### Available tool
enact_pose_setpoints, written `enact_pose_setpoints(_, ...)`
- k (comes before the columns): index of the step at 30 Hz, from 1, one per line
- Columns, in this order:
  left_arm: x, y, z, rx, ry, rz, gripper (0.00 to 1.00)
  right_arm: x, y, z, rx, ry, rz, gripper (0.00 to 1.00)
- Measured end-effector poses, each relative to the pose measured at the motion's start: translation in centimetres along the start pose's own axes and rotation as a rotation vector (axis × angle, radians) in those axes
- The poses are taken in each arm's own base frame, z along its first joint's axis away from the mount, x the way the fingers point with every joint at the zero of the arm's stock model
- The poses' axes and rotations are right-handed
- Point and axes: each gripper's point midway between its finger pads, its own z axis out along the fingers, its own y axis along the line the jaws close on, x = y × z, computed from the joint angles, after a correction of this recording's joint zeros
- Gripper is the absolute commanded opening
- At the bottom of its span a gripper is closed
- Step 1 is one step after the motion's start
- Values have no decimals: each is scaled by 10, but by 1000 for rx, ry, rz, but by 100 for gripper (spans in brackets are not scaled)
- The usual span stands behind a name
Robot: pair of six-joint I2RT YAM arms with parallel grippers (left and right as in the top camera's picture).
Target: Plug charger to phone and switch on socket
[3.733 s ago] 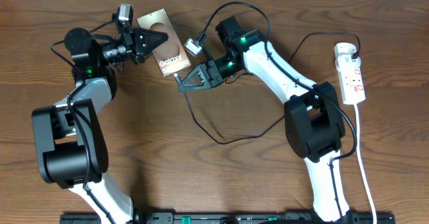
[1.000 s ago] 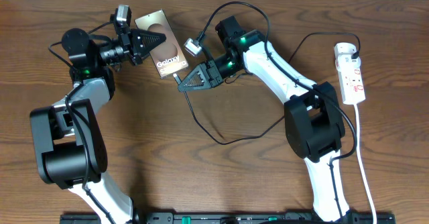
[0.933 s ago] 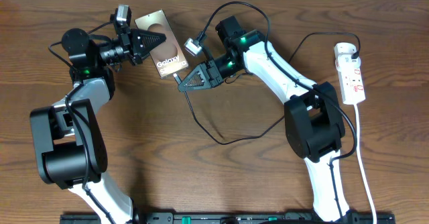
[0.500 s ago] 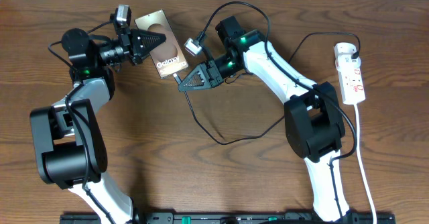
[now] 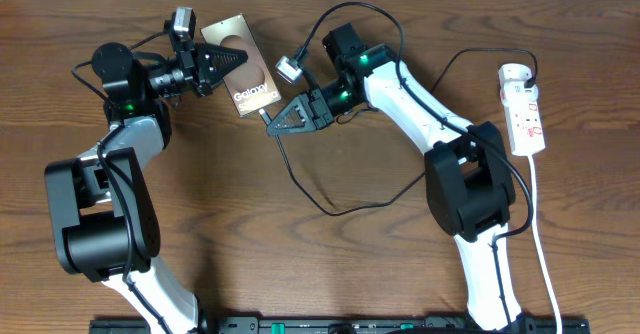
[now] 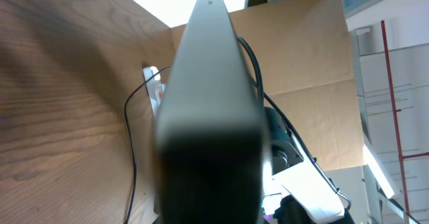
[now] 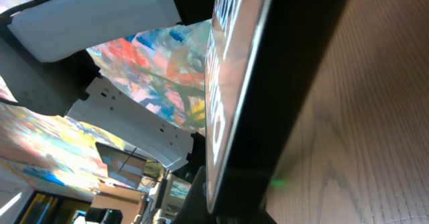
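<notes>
Left gripper (image 5: 213,70) clamped on phone (image 5: 246,66); right gripper (image 5: 268,124) apparently pinched on charger (image 5: 335,212). Tip to be squared to phone edge first.

The left arm (image 5: 128,134) rose from its base and bent rightward at the wrist, its claw (image 5: 220,67) clamped on the edge of the phone (image 5: 252,82). The right arm (image 5: 420,104) arched up and leftward, its claw (image 5: 270,124) pointing left, fingers meeting at their tips on the end of the charger (image 5: 335,212)

Overhead looks straight down; wrists crowd the phone (image 5: 250,74).
</notes>
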Motion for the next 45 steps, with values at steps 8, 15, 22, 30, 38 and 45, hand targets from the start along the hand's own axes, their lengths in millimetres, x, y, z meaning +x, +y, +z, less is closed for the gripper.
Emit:
enact_pose_setpoints(8,0,0,0,0,-3,1,7,-1,0,-3,2,-5,13,1)
enact_pose_setpoints(15,-1,0,0,0,-3,1,7,-1,0,-3,2,-5,13,1)
enact_pose_setpoints(22,-5,-1,0,0,-28,17,7,-7,-2,-4,4,-10,-6,1)
enact_pose_setpoints(30,-12,-2,0,-1,-67,32,7,-14,-3,-5,5,-17,4,1)
enact_pose_setpoints(38,-13,-2,0,-1,-73,38,7,-16,-3,-5,3,-18,17,1)
enact_pose_setpoints(45,-14,-3,0,-2,-75,60,7,-20,-3,-5,-3,-19,10,1)
